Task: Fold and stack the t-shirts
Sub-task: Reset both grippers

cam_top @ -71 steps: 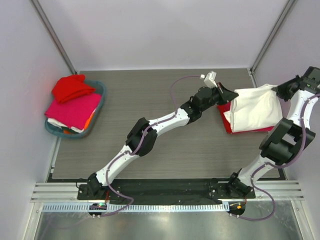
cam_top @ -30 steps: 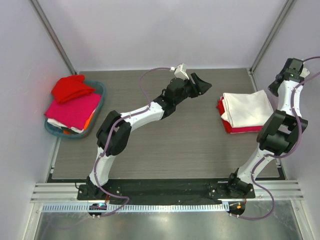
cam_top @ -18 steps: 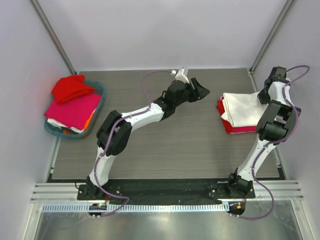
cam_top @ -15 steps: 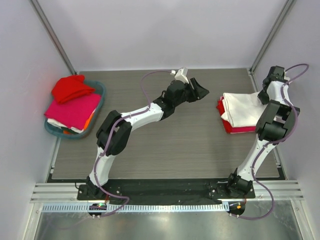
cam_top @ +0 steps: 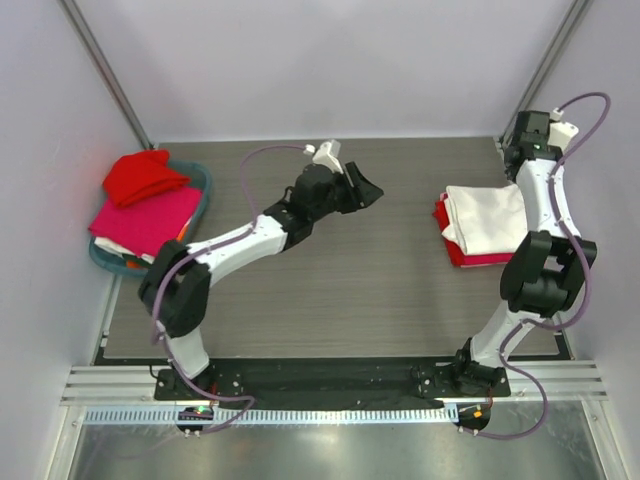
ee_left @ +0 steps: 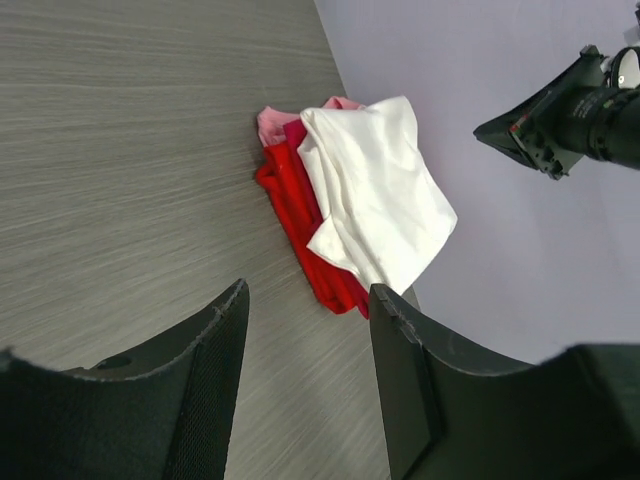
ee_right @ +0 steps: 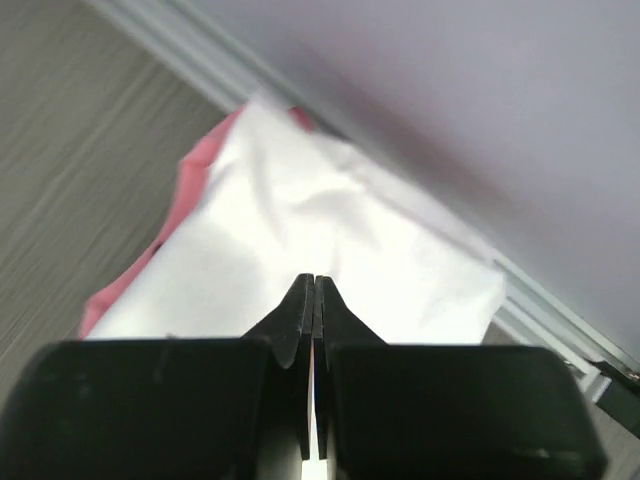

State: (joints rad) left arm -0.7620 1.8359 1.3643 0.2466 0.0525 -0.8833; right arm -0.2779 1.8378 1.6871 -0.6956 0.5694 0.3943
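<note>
Soft, light t-shirts (cam_top: 148, 218) in the basket (cam_top: 206, 192) will sag when lifted: pinch them at the shoulders. Your left hand (ee_left: 308, 300) is released and empty; your right hand (ee_right: 313, 287) is clenched on nothing.

The desk (cam_top: 380, 270) is matt grey with a fine streaked wood grain. The left tool (ee_left: 307, 290) has matt black plastic fingers (ee_left: 410, 380), one inner face finely textured. Ahead of it lies soft cloth: a lightly creased white t-shirt (ee_left: 375, 195) over a red t-shirt (ee_left: 300, 215) and a pink t-shirt (ee_left: 272, 122). The right tool (ee_right: 314, 282) is smooth, dark and faintly glossy. Well behind the left tool, the basket (cam_top: 203, 205) is smooth teal plastic, holding matt red cloth (cam_top: 143, 175) and magenta cloth (cam_top: 148, 222). The rails (cam_top: 330, 378) look like brushed metal.
</note>
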